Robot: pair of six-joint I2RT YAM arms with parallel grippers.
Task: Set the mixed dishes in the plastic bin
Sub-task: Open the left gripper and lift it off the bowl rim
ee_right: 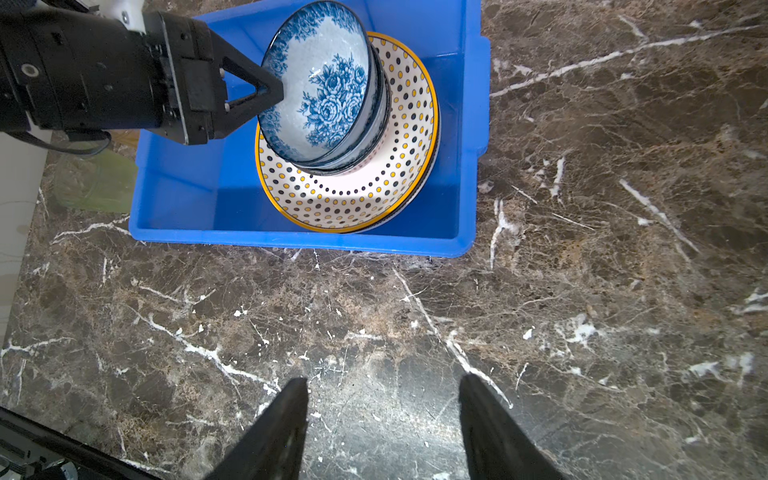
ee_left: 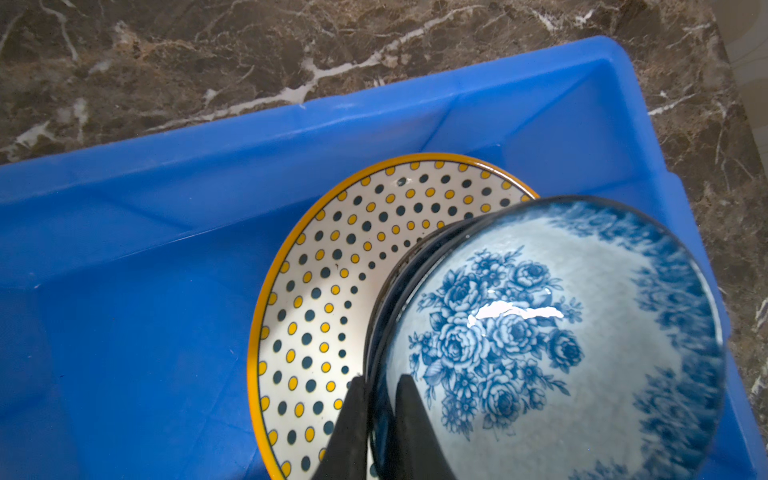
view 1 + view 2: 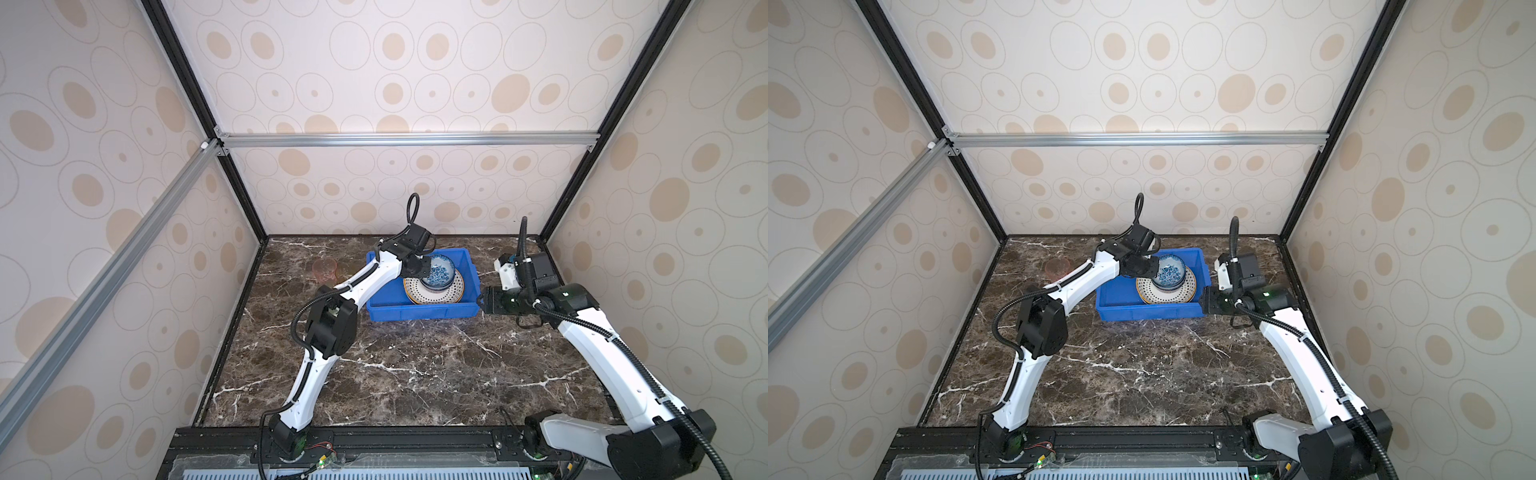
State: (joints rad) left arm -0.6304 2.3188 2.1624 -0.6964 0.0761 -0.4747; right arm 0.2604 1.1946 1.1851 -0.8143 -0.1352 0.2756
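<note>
A pink tumbler (image 3: 326, 270) sits on the table (image 3: 415, 374) at the left. The left tool (image 3: 427, 270), narrow, pinches the rim of the tilted blue-white bowl (image 3: 440, 272) above the dotted plate (image 3: 415, 293) inside the blue bin (image 3: 386, 309). The right tool (image 1: 382, 395) gapes wide and empty just beside the bin.

**Robot test cell in a laboratory, dressed to resemble a home.** 2 white-and-black arms, the left arm (image 3: 307, 374) and the right arm (image 3: 602, 353), stand on a black rail (image 3: 415, 436) at the near edge of a marble-patterned tabletop (image 3: 415, 374). Aluminium frame bars (image 3: 407, 139) and panels of circle-print wallpaper (image 3: 415, 62) box the cell in. Household crockery serves as props. The rim of a blue-white bowl (image 2: 540, 332) sits between the jaws of the left gripper (image 2: 380, 380), with a dotted plate (image 2: 332, 270) below them, both inside a blue plastic bin (image 2: 166, 187). Marble tabletop lies ahead of the parted jaws of the right gripper (image 1: 384, 379).
</note>
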